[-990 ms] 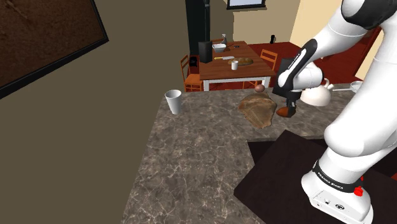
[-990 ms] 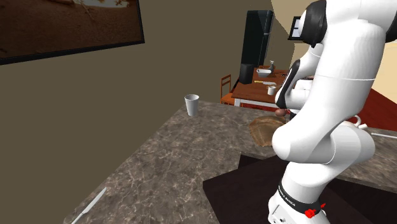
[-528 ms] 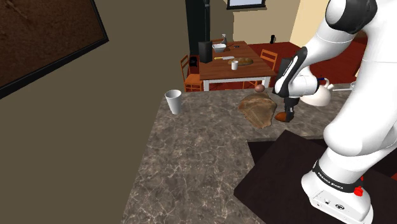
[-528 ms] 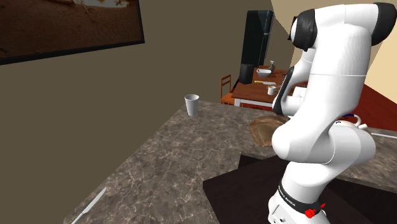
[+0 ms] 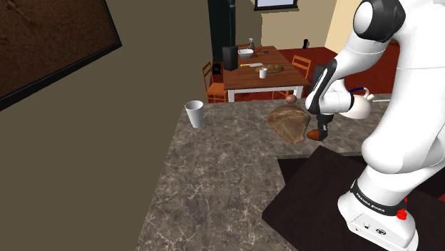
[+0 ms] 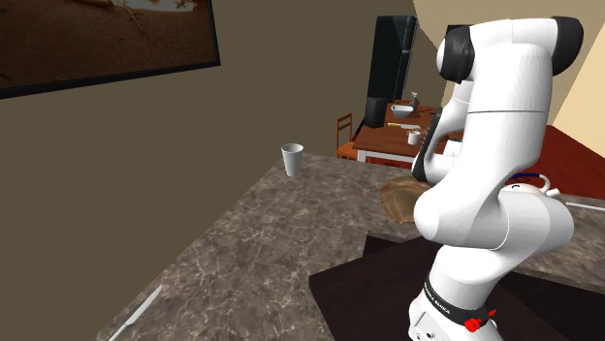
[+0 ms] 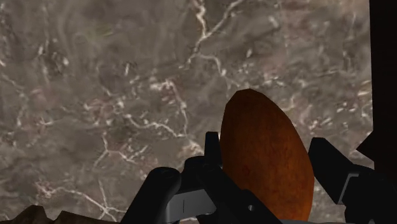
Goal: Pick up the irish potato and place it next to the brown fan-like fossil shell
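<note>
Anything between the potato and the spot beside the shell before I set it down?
Nothing visible. The potato is clasped in the gripper, just off the brown shell on the shoulder view's right, with bare marble countertop beneath it.

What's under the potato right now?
Dark marbled countertop lies around and below the potato, which the pincer clasps. The patch directly beneath is covered, so contact with the surface cannot be judged.

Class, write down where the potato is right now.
In the shoulder view, the potato is clasped in the gripper, low over the counter, just right of the brown shell.
</note>
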Controlling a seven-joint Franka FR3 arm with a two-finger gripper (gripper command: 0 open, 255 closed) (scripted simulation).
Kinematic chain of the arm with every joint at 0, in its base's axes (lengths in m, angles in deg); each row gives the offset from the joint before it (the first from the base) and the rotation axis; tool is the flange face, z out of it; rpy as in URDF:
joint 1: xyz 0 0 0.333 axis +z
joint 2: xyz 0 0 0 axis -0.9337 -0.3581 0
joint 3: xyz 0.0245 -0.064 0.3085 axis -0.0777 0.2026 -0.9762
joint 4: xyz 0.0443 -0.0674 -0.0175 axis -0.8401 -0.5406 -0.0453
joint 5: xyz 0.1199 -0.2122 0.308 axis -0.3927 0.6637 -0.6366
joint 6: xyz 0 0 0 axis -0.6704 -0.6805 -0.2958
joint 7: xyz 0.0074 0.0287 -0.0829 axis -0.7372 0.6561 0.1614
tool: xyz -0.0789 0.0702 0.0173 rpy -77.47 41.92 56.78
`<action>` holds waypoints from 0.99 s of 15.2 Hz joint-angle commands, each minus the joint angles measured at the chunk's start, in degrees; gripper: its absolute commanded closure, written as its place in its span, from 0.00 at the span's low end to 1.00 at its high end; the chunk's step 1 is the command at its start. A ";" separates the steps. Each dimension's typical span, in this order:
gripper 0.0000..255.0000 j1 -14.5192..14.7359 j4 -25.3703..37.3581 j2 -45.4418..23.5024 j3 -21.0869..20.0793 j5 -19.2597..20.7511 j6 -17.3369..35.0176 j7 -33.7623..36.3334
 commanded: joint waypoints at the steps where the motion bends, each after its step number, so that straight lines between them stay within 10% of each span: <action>1: 1.00 -0.05 0.02 -0.11 -0.08 -0.08 0.10 -0.04; 5: 1.00 -0.05 0.02 -0.10 -0.08 -0.07 0.09 -0.03; 6: 0.00 -0.05 0.02 -0.10 -0.08 -0.07 0.09 -0.03; 15: 0.00 4.41 -1.22 8.85 5.37 6.56 -7.36 4.80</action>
